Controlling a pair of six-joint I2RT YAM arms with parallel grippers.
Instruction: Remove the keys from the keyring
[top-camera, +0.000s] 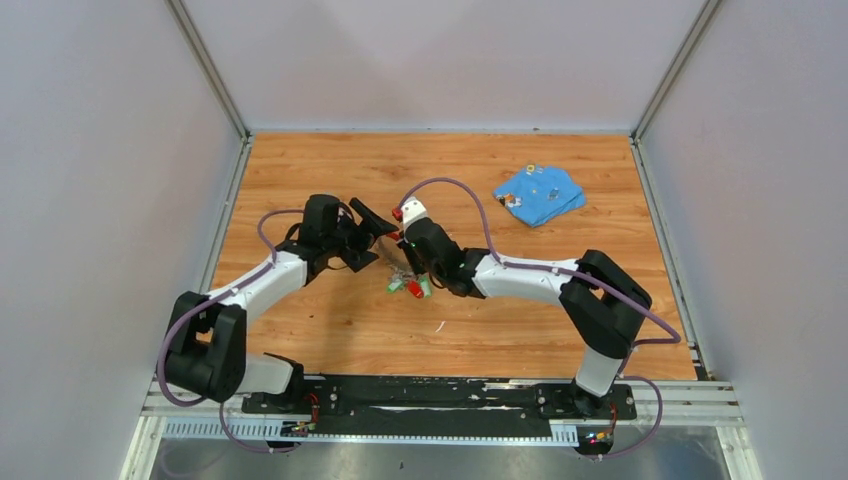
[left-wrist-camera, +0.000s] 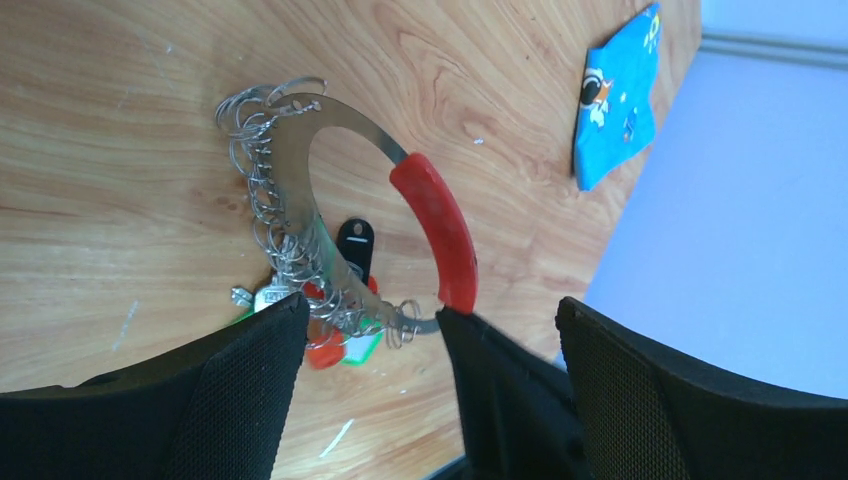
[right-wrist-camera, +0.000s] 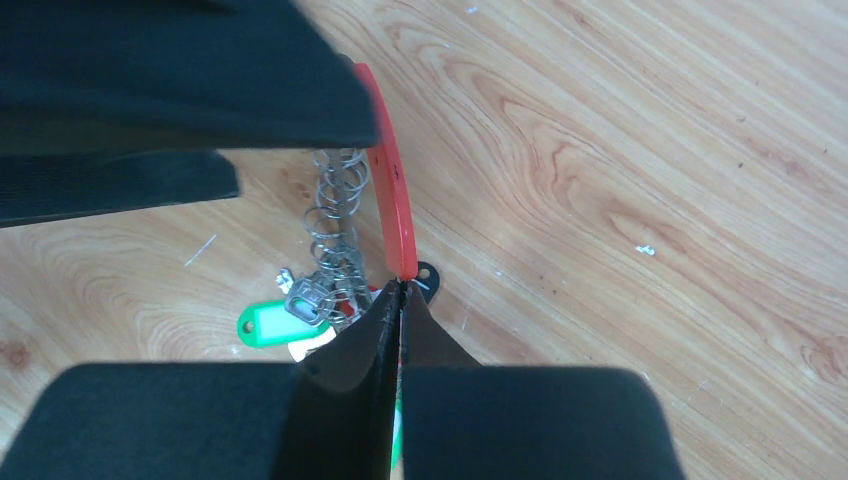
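Surface: wooden table (top-camera: 330, 330) inside grey walls; a blue cloth (top-camera: 540, 193) lies well apart at the far right.
Keyring: I see the keyring (left-wrist-camera: 290, 190) held on edge, so the keys (right-wrist-camera: 305, 298) bunch at its lower side.
Right gripper: the right gripper (right-wrist-camera: 400, 290) is pinched on the rim at the end of the red sleeve (right-wrist-camera: 390, 190), steadying it, I judge.
Left gripper: the left gripper (left-wrist-camera: 430, 305) is wide, straddling the ring and gripping nothing.

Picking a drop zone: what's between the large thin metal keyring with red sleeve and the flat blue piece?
Left wrist view: bare wood from keyring to blue piece, just a tiny white speck. Top view: a purple cable arches over it.
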